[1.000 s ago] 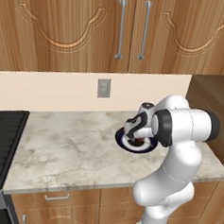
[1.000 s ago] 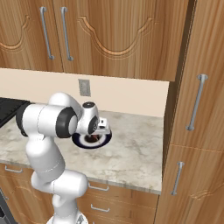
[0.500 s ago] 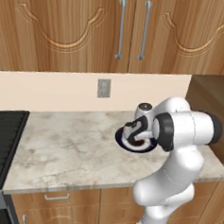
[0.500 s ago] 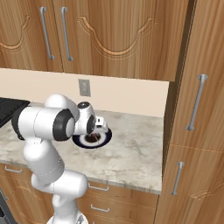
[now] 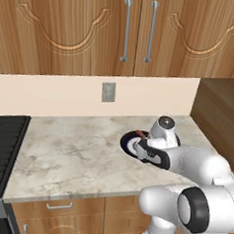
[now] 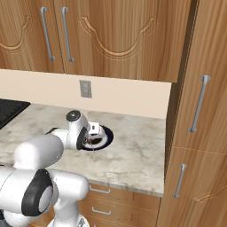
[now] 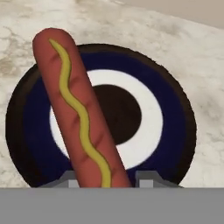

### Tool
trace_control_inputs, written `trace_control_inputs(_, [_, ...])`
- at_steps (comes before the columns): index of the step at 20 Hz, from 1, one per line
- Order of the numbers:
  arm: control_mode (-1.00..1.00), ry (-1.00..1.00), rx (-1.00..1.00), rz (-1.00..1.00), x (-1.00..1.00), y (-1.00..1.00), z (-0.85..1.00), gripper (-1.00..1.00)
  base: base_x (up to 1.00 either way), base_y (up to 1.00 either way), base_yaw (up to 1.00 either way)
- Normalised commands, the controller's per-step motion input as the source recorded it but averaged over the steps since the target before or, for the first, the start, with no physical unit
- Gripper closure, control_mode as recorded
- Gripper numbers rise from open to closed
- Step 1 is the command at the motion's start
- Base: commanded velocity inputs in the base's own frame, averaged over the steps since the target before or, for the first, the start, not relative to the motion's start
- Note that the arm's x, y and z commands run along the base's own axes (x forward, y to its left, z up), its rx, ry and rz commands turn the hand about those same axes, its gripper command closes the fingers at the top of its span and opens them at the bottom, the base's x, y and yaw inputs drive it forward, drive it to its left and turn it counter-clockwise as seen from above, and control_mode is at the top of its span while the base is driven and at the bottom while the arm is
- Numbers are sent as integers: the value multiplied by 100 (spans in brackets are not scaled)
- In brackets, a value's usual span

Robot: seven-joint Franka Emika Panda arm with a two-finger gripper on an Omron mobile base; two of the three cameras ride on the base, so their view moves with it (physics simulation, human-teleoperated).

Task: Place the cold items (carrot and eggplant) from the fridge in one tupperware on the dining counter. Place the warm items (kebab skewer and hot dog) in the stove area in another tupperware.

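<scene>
On the marble counter (image 5: 76, 156), beneath the wooden wall cabinets (image 5: 137, 31), a round plate (image 7: 175, 131) with a dark blue rim, a white ring and a dark centre is being reached over by the white arm. The plate (image 5: 131, 142) is lying near the back right part of the counter, below and to the right of the wall outlet (image 5: 109, 92), and it is being partly covered by the wrist in both base views. In the right base view the plate (image 6: 103, 138) is showing just right of the gripper (image 6: 91, 136), which is being held low over it.

In the hand view the hot dog (image 7: 76, 109), a reddish sausage with a wavy yellow mustard line, is being pinched at its near end between the two finger tips (image 7: 151, 178) of the gripper (image 7: 105, 180). The sausage is being held slantwise across the plate, its far end reaching past the dark rim; whether it is touching the plate cannot be told.

At the left edge of the left base view, the black stove (image 5: 3, 150) is adjoining the counter. A tall wooden cabinet (image 6: 199, 111) is standing at the counter's right end.
</scene>
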Motion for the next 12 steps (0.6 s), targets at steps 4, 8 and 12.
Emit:
trace_control_inputs(4, [-100, -1, -3, 25, -78, 0, 70, 100, 0, 0, 0])
trace_control_inputs(8, [-100, -9, -18, 43, -73, 0, 63, 100, 0, 0, 0])
trace_control_inputs(12, [-100, -5, -14, 27, -76, 2, 63, 100, 0, 0, 0])
